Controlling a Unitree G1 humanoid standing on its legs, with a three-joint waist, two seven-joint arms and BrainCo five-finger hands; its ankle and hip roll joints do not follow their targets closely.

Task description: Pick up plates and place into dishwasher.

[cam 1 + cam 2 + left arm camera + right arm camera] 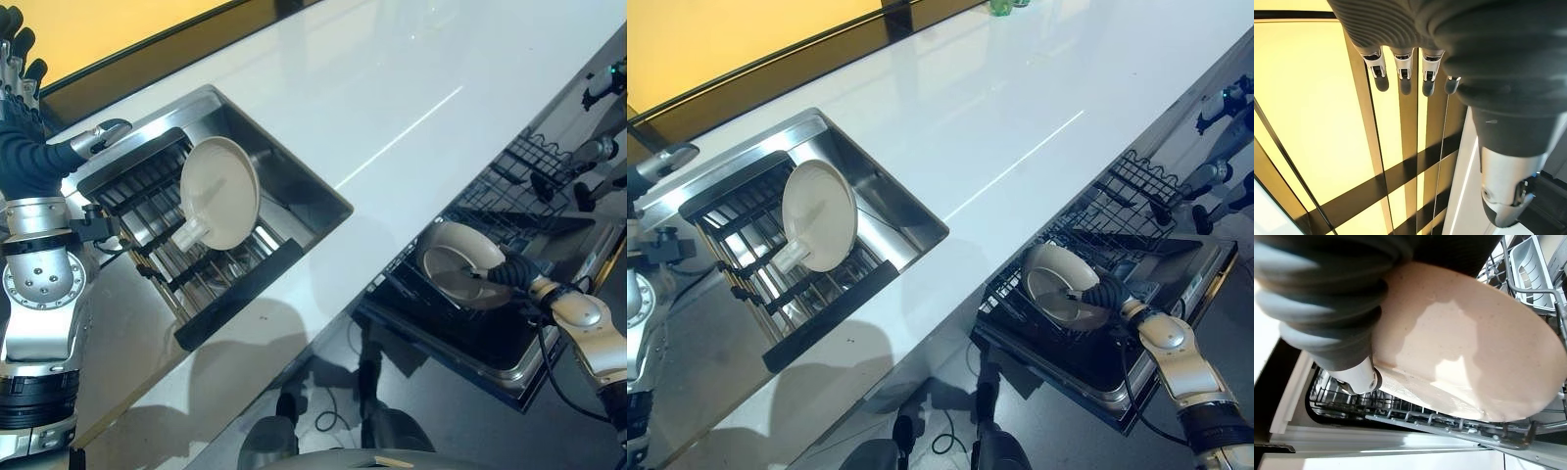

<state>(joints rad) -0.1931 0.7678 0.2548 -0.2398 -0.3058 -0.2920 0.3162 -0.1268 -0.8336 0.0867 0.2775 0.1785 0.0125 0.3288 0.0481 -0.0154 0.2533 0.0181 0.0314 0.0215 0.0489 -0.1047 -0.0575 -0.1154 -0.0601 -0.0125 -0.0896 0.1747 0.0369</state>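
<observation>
The right hand holds a cream plate (1058, 281) tilted over the black wire rack (1136, 186) of the open dishwasher (1176, 284), at about four o'clock in the right eye view, below the front edge of the white counter (1019, 88). The right hand (1109, 292) is at the plate's four o'clock side, its dark ribbed cover pressed against the rim. In the right wrist view the plate (1474, 352) lies right against the cover, with the thumb (1359, 377) along its lower edge above the rack's wires; the fingers are hidden behind the plate.

A second cream plate (219, 192) stands on edge in the dark drying rack (171, 235) inside the steel sink (294, 176), at about nine o'clock in the left eye view, well apart from both hands.

The left hand (18, 61) is raised at ten o'clock, away from the sink; in the left wrist view its fingers (1403, 73) hang straight and relaxed, holding nothing, before a yellow wall (1308, 107).
</observation>
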